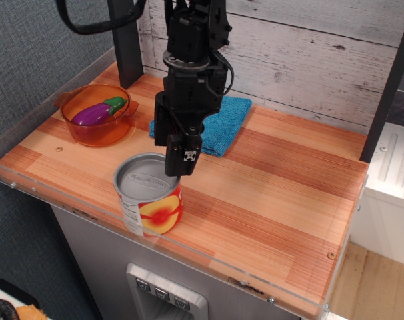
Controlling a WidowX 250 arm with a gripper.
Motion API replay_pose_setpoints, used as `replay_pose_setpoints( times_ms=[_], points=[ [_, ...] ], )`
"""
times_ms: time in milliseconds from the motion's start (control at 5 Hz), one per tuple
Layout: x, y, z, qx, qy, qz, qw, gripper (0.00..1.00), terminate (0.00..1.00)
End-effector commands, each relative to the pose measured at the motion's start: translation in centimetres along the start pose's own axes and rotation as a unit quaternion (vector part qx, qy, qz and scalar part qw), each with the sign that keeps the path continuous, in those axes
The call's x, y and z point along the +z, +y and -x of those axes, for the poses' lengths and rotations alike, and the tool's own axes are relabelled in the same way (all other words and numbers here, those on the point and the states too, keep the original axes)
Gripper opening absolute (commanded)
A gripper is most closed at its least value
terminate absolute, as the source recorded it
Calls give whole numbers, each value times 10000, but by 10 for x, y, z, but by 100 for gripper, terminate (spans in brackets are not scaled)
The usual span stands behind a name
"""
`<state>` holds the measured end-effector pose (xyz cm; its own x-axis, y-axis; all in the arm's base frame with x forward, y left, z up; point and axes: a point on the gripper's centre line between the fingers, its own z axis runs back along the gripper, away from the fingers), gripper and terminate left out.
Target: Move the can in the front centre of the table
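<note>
The can (149,200) is short and wide, with a grey lid and a red label showing peach fruit. It stands near the front rim of the wooden table (269,200), left of centre. My black gripper (175,164) comes down from above onto the can's far right rim. Its fingers (188,155) straddle that rim and hold the can. The can's base touches the table.
An orange translucent bowl (99,123) with a purple toy eggplant (95,112) sits at the back left. A folded blue cloth (222,127) lies behind the gripper. The clear acrylic rim (209,263) runs along the front edge, just in front of the can.
</note>
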<state>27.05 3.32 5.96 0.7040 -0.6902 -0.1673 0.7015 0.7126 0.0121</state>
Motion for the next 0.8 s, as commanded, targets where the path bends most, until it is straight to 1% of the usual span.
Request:
replay_pose_setpoints(
  times_ms=[0, 200, 400, 600],
  points=[
    [46, 14, 7, 519, -150, -312, 9981, 100, 0],
    [66, 20, 4, 1013, -178, -379, 9940, 100, 0],
    [78, 28, 6, 1484, -148, -394, 9880, 100, 0],
    [85, 28, -2, 2741, -749, -406, 9579, 100, 0]
  ],
)
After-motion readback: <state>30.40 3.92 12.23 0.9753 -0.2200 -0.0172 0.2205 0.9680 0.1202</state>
